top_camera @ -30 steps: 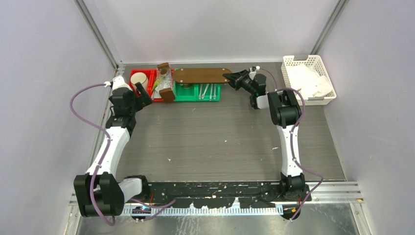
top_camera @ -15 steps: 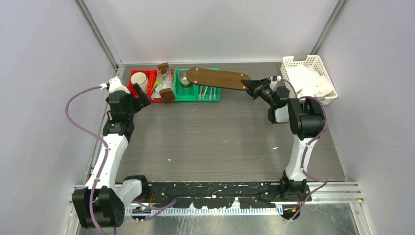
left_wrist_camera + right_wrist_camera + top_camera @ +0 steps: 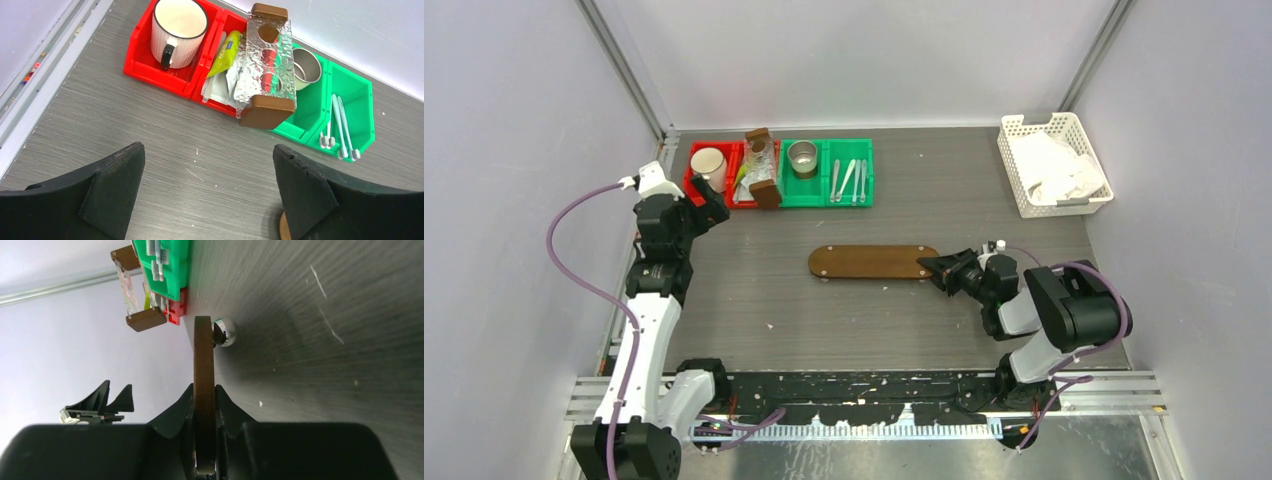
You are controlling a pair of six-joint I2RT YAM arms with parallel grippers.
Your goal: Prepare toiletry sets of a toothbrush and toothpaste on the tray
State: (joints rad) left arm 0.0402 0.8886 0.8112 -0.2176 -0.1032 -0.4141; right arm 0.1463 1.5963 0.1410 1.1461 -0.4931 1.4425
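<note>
Placing the tray: the right end effector clamps the tray, apparently just above the desk; next, the gaping left end effector must reach the toothbrushes ahead-right.

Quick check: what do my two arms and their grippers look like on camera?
The left arm and right arm have white links, black joints and a looping purple cable each. The left gripper and right gripper have matte black wedge-shaped fingers.

A white mug in red bin, steel cup in green bin.
</note>
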